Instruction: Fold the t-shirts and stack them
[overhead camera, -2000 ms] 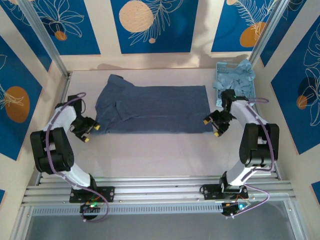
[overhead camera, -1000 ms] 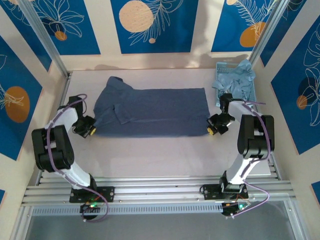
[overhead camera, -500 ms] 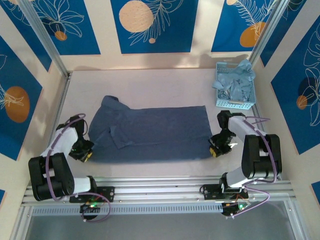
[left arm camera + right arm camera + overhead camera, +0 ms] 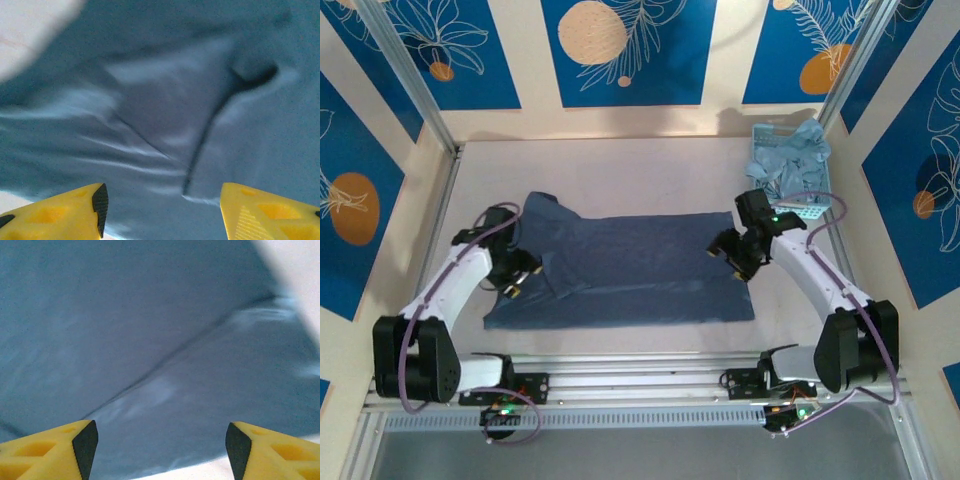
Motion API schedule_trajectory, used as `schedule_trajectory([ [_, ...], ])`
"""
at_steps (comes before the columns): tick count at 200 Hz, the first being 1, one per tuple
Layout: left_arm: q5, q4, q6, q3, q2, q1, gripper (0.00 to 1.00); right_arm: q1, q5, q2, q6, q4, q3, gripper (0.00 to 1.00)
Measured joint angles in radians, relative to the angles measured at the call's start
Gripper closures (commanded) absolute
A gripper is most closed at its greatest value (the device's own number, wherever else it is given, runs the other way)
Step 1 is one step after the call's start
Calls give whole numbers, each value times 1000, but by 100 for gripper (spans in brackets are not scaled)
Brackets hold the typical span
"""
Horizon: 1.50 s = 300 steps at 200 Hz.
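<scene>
the pale table (image 4: pixel 620 170) carries one large dark slate-blue t-shirt (image 4: pixel 640 270), spread flat across the middle. its long axis runs left to right, with the collar and sleeve end on the left and the straight hem on the right. that axis is the relation that matters: the shirt lies between the two arms, each end nearest its own arm, so neither has to cross over.

at the far right corner a light blue perforated basket (image 4: pixel 817 205) holds the paler blue-grey t-shirts (image 4: pixel 790 160) in a loose heap, well apart from the dark one.

the left gripper (image 4: pixel 520 278) sits over the shirt's left end beside the tucked-in sleeve. the right gripper (image 4: pixel 732 258) sits over the right end near the hem. both sets of jaws stand wide apart with nothing between them, and each wrist view has cloth lying below and beyond the yellow fingertips — no cloth is pinched.

the fabric looks like soft matte jersey. under the left gripper it is thin enough to ripple into fine wrinkles, and a sleeve flap there lifts to leave a small dark gap at its edge. under the right gripper it lies smoother, crossed by one straight diagonal crease or layer edge — i cannot tell which — with bare table at the corner.

my guess is that the next fold will need both ends taken up together, evenly, or the limp cloth will skew.
</scene>
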Motion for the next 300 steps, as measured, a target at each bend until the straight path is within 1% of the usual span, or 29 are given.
schedule_trajectory([
  [13,48,42,-31,-15,40,-56,39,41,-74,14,-47,63,0,29],
  [27,87,87,-72,-55,59,-97,40,66,-148,40,-79,115,0,30],
  [54,133,130,-139,-92,102,-129,43,93,-245,88,-105,183,0,30],
  [86,145,163,-171,-92,171,-154,49,105,-294,100,-105,220,0,31],
  [102,147,174,-180,-92,193,-159,56,105,-309,100,-105,232,0,31],
  [126,144,179,-190,-74,216,-161,74,105,-319,100,-105,241,0,32],
  [147,132,174,-192,-44,222,-164,82,107,-326,100,-105,241,0,33],
  [158,125,167,-189,-20,222,-168,88,109,-327,100,-105,241,0,34],
  [173,119,167,-189,8,226,-174,100,111,-327,100,-104,241,0,35],
  [215,108,147,-173,74,278,-192,100,111,-327,101,-104,241,0,36],
  [266,70,90,-100,257,394,-245,100,111,-330,115,-104,240,0,37],
  [300,40,54,-46,368,479,-265,100,111,-334,116,-104,240,0,37],
])
